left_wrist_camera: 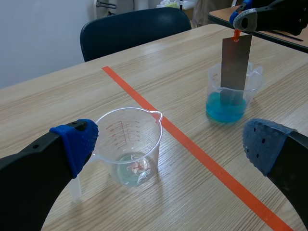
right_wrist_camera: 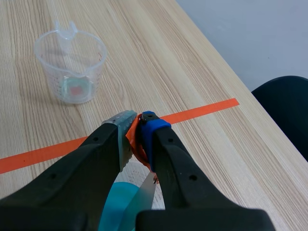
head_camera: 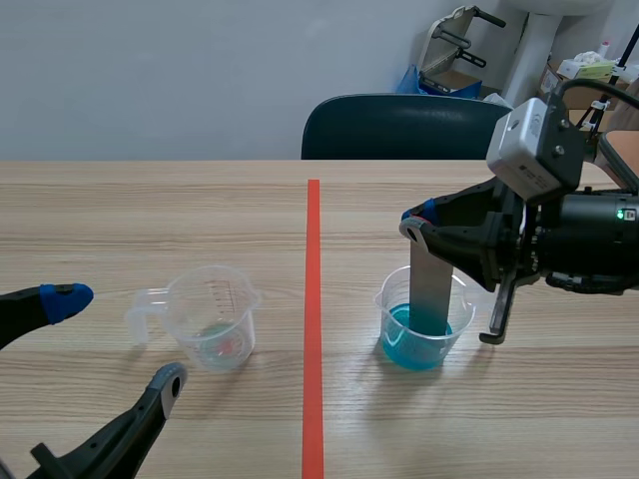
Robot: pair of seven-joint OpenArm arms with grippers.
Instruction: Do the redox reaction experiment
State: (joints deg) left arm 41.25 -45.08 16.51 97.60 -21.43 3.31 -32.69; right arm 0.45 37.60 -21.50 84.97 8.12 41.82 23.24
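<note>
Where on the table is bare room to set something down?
Free: far table beyond both cups, and the near strip right of the tape. Crowded: over the blue cup, where the right gripper holds the plate, and beside the clear cup, by the open left gripper.

Office-like room pressed into lab service. Dark blue chair [head_camera: 399,125] pushed up to a wood-grain tabletop [head_camera: 150,210]. In front of the chair, a clear measuring cup [head_camera: 215,319] and a second cup [head_camera: 404,339] with blue liquid. Behind the chair, bare pale wall [head_camera: 150,70], cardboard boxes [head_camera: 584,68], a blue bag [head_camera: 409,80]. Beside the chair, corner of another desk [head_camera: 621,150].
</note>
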